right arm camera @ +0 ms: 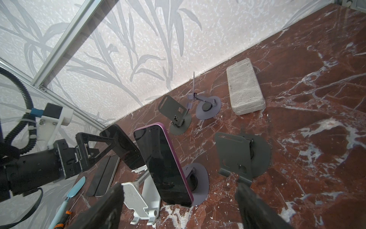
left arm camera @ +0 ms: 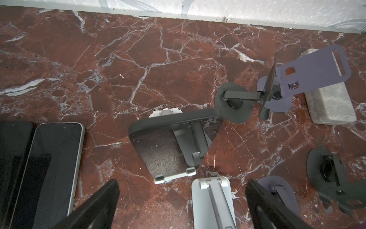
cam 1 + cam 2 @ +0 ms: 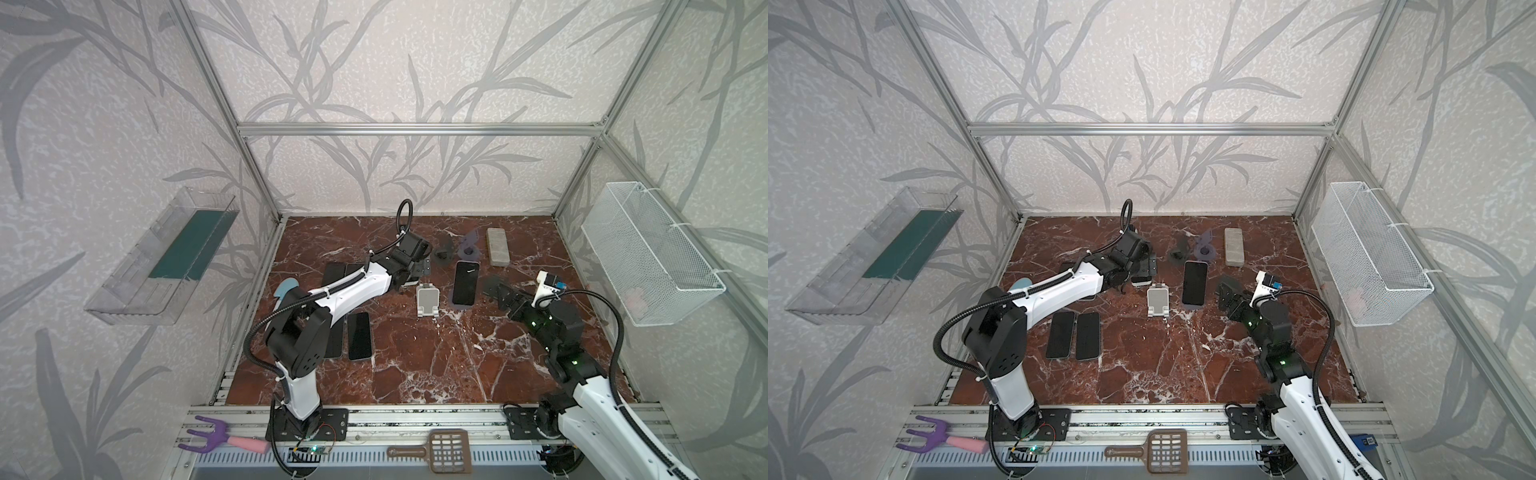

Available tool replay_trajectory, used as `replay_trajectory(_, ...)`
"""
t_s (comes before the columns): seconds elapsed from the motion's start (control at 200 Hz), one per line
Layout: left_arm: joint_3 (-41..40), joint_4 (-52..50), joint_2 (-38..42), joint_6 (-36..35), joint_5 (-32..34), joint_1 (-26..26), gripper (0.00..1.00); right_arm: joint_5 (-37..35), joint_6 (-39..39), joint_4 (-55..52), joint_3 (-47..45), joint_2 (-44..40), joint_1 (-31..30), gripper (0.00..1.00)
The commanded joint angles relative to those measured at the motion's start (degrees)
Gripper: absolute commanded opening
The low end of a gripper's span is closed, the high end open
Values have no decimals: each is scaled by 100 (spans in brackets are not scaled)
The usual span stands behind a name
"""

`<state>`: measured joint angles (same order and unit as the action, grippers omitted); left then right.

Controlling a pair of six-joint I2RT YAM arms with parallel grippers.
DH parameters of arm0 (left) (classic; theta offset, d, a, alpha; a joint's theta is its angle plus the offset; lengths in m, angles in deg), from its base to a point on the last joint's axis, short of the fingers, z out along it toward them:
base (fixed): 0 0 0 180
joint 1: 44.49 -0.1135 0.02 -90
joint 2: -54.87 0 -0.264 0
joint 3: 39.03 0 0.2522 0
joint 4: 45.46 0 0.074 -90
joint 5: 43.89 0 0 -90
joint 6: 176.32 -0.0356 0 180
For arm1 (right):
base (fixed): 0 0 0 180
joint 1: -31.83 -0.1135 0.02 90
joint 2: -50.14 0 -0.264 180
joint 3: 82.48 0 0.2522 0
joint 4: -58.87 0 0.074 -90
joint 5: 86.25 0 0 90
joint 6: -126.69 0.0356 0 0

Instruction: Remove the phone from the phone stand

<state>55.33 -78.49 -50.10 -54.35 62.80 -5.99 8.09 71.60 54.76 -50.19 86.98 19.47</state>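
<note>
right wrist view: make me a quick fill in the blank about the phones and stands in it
The black-screened phone in front of the right gripper has a ____ rim.
It leans on a lavender stand with a ____ base.
The plain white folding stand beside it holds ____ phone.
The right gripper and the left gripper both have their jaws ____.

Missing words: purple; round; no; open
</note>
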Motion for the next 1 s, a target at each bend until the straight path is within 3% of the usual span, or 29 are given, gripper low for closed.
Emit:
replay_trajectory(0.0,313,94,-199,-22,74,-4,99,-47,9,259,-83,45,14,89)
replay_trajectory(0.505,498,107,-564,194,788,-8,95,143,125,540,-106,395,6,89)
replay_trajectory(0.725,694,149,-790,-84,673,-17,93,122,124,529,-111,386,6,89)
replay_trajectory(0.995,839,136,-1104,151,891,-18,88,12,44,400,-86,314,1,89)
